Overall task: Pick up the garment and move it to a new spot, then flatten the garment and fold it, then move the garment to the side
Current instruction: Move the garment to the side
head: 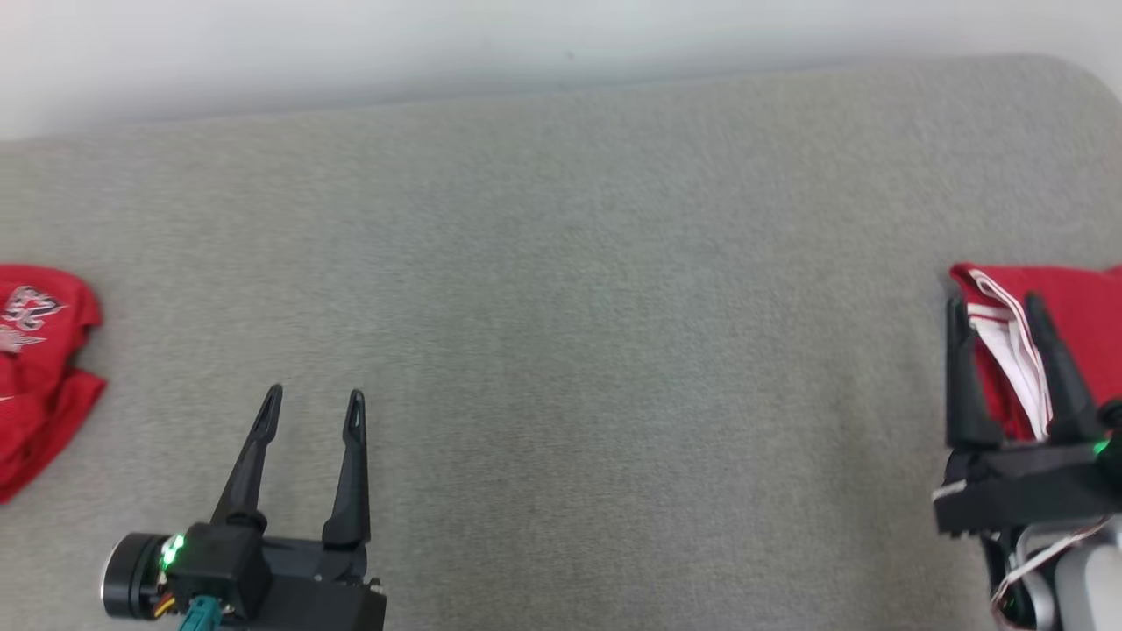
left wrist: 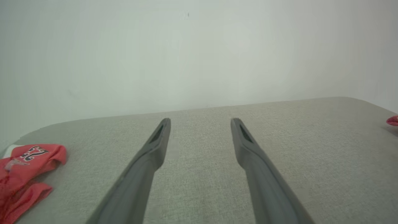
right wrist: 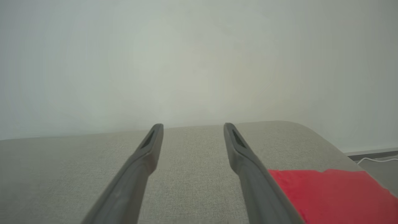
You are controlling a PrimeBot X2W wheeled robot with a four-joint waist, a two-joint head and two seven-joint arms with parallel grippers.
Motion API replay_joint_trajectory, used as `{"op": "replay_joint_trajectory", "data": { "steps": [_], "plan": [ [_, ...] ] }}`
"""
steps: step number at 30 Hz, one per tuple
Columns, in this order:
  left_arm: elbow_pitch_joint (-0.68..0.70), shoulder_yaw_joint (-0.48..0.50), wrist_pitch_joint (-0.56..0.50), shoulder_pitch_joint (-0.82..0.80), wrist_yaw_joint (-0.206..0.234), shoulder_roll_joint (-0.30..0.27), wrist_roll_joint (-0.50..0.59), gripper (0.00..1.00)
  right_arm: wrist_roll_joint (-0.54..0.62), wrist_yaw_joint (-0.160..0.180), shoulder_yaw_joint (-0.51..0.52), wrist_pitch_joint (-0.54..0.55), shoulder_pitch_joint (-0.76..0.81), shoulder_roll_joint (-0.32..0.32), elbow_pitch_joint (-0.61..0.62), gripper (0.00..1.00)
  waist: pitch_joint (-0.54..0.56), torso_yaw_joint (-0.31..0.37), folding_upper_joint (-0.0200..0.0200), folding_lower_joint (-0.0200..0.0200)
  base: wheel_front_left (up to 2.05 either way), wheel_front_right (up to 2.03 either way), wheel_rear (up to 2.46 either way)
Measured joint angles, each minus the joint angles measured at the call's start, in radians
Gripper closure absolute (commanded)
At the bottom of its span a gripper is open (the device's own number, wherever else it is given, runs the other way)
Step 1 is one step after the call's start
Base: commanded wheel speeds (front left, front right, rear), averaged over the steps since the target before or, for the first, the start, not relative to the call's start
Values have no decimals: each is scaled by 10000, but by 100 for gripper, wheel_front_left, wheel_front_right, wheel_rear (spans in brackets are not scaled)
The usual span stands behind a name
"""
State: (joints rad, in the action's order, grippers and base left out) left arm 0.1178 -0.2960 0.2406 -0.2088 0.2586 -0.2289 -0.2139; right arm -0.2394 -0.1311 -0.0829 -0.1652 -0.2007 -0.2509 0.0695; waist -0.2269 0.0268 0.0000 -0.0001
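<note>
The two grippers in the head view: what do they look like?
Left gripper and right gripper each have two long, tapering black fingers with a slot near the tip, on a black body with a green light. The left shows a teal plug and orange wires; the right, white cables.

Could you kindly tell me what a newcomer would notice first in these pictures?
Two patches of bright red stand out against the wide grey fabric surface: a crumpled printed red garment at the head view's left edge and a red garment with white trim at its right edge. The left gripper and the right gripper both stand open and hold nothing. In the head view, the right one's fingers show in front of the white trim.
</note>
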Motion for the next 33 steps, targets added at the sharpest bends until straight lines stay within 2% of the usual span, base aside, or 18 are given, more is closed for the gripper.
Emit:
{"op": "replay_joint_trajectory", "data": {
  "steps": [6,14,33],
  "plan": [
    [-134,63,86,415,-17,8,-255,0,364,0,-40,554,1038,385,537,0,632,-440,-1,0,0,0,0],
    [-401,253,125,696,-63,-138,-437,0,775,0,-364,1007,1872,585,886,0,1373,-805,-1,-1,0,0,0],
    [-736,353,-107,1096,86,-326,-639,0,1116,0,-326,1442,2914,903,1233,0,2137,-764,0,1,0,0,0]
  ]
}}
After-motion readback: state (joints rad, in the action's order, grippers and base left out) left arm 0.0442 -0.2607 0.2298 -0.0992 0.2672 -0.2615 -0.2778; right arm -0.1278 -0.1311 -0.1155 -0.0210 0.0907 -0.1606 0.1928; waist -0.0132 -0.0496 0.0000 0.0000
